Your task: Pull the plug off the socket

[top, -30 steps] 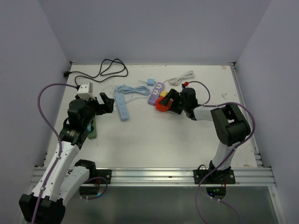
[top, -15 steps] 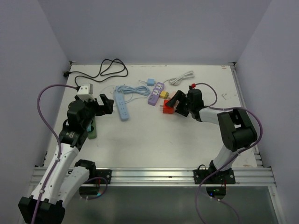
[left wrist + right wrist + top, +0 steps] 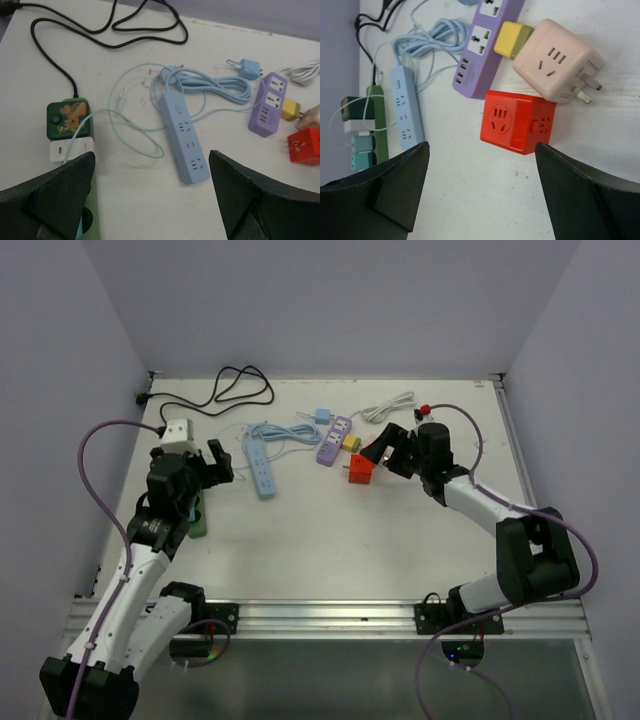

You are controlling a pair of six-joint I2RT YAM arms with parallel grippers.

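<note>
A red cube socket (image 3: 517, 121) lies on the table, right next to a pink cube socket (image 3: 557, 60) whose bare prongs point right. A yellow plug (image 3: 512, 40) sits between the pink cube and a purple power strip (image 3: 487, 47). My right gripper (image 3: 485, 195) is open and empty, just short of the red cube (image 3: 360, 469); in the top view it (image 3: 385, 452) hovers to the cube's right. My left gripper (image 3: 215, 462) is open and empty, left of the blue power strip (image 3: 184, 135), with a green power strip (image 3: 196, 516) below it.
A dark green cube plug (image 3: 67, 119) and a white adapter (image 3: 70, 150) sit on the green strip. A black cable (image 3: 235, 388) loops at the back left. A white cable (image 3: 390, 406) and a small blue plug (image 3: 322, 417) lie behind the purple strip.
My right gripper has risen from the red cube and drawn back to the right. The cube stays on the table, shifted a little right. My left gripper moved slightly left.
</note>
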